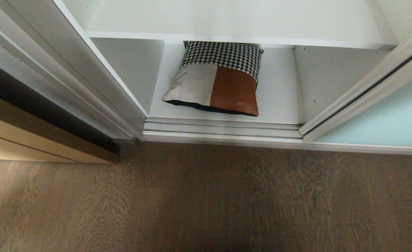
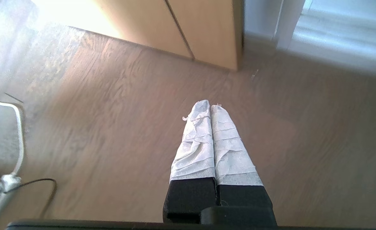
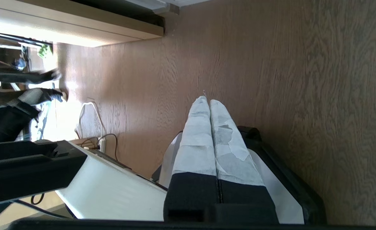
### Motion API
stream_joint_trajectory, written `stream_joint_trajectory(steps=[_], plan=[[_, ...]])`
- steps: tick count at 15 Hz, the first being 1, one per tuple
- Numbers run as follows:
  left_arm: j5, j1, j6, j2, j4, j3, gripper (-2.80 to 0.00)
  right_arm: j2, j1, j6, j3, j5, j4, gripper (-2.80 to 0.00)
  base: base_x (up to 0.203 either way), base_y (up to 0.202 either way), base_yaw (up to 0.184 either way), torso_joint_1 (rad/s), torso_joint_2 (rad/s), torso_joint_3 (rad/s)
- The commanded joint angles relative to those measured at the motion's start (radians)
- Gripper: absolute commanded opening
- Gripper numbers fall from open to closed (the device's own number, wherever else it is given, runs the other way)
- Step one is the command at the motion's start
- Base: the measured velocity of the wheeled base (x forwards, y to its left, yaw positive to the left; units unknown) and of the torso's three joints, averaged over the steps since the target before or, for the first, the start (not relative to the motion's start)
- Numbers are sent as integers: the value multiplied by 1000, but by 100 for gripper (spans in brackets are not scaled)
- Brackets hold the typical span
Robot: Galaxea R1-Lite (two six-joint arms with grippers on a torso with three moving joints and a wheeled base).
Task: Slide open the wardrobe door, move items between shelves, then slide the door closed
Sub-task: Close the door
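Your head view shows neither arm. The cushion (image 1: 217, 82) has its back edge tucked under the upper shelf (image 1: 234, 36), so its far side is hidden. The sliding wardrobe door (image 1: 384, 119) runs off the right edge, only a corner visible. In the right wrist view, dark shapes (image 3: 12, 95) at the edge are too blurred to identify.

Grey-brown wood-grain floor (image 1: 206, 196) meets a tan wooden door (image 2: 175, 28), sunlit.

Patchwork cushion (image 1: 215, 82) — flat on bottom shelf (image 1: 279, 94)
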Motion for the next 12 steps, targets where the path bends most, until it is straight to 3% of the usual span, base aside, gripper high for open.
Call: stream_joint_trajectory(steps=[1,3,4,12], plan=[[-75,1,34,-166,36,38,-280,-31,2,3,14,-3,1,-280,0,0,0,0,0,0],[-351,1,64,-220,160,34,-280,-46,5,-1,17,-37,3,-280,0,0,0,0,0,0],[-394,1,68,-228,203,40,-280,-58,5,-2,15,-64,3,-280,0,0,0,0,0,0],[-390,0,49,-232,197,43,-280,-98,6,-4,-35,-139,1,-280,0,0,0,0,0,0]])
